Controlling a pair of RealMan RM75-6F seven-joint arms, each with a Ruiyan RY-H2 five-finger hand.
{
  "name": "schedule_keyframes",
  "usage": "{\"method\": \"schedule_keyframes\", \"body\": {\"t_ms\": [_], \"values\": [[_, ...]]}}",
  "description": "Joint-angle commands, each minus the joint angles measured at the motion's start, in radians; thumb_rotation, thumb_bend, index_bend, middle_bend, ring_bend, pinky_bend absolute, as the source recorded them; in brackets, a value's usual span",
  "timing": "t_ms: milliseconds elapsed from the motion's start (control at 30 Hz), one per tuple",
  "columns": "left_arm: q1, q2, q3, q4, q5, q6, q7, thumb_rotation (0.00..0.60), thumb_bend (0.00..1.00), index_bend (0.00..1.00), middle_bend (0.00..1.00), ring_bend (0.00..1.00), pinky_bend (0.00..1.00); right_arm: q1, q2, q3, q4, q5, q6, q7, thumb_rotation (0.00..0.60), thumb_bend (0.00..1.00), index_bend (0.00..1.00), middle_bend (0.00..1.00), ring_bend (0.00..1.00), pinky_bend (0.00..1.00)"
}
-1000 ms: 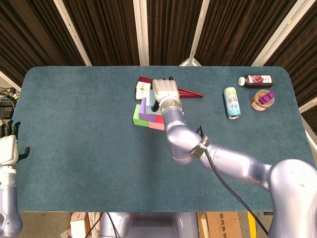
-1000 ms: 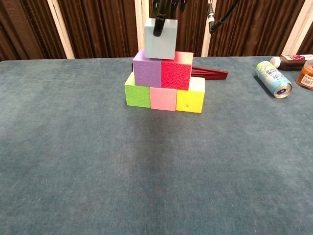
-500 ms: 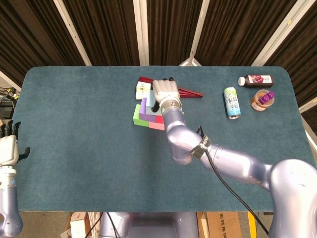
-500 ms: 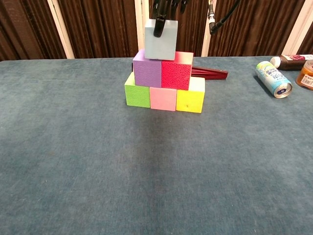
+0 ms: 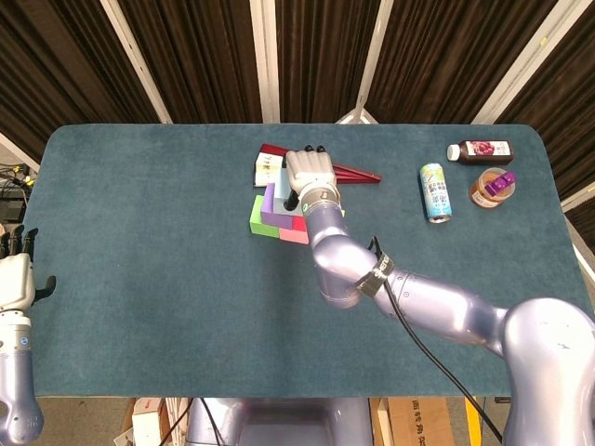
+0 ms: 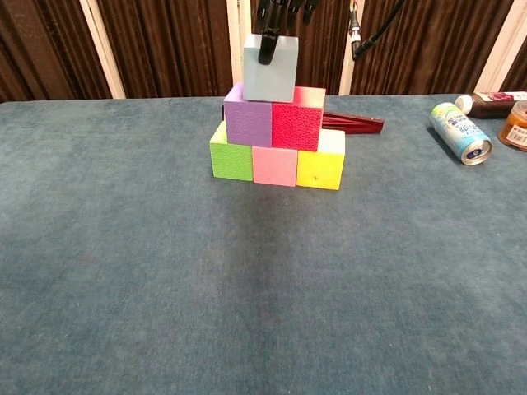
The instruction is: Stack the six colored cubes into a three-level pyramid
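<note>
A pyramid stands mid-table in the chest view. A green cube (image 6: 231,156), a pink cube (image 6: 274,167) and a yellow cube (image 6: 321,169) form the bottom row. A purple cube (image 6: 248,120) and a red cube (image 6: 298,120) sit on them. A light blue cube (image 6: 270,74) is on top over the seam, and my right hand (image 6: 280,11) holds it from above, with a dark finger down its front face. From the head view my right hand (image 5: 309,173) covers the stack (image 5: 270,216). My left hand (image 5: 15,279) hangs open off the table's left edge.
A dark red flat object (image 6: 356,124) lies just behind the stack, with a small white box (image 5: 268,169) beside it. At the right lie a tipped can (image 6: 461,133), a bottle (image 6: 496,99) and an orange jar (image 6: 518,123) with a purple lid.
Almost nothing. The light blue cube and my right hand have settled a touch lower onto the second level. The left hand has not moved.
</note>
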Motion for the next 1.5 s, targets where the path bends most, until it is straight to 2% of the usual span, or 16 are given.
{"method": "schedule_keyframes", "body": {"t_ms": [33, 900, 1500], "values": [[-0.001, 0.0, 0.0, 0.001, -0.001, -0.001, 0.001, 0.6, 0.4, 0.1, 0.0, 0.0, 0.0, 0.001, 0.0, 0.0, 0.001, 0.003, 0.0, -0.003, 0.6, 0.28, 0.27, 0.2, 0.06, 0.0], [-0.002, -0.003, -0.003, 0.001, -0.011, 0.0, 0.007, 0.6, 0.4, 0.1, 0.0, 0.0, 0.0, 0.0, -0.007, 0.014, -0.001, 0.001, 0.006, 0.009, 0.6, 0.28, 0.15, 0.14, 0.01, 0.0], [0.0, -0.003, -0.006, 0.002, -0.013, 0.003, 0.001, 0.6, 0.4, 0.1, 0.0, 0.0, 0.0, 0.015, -0.021, 0.036, -0.005, -0.017, 0.007, 0.047, 0.6, 0.28, 0.13, 0.12, 0.0, 0.0]]}}
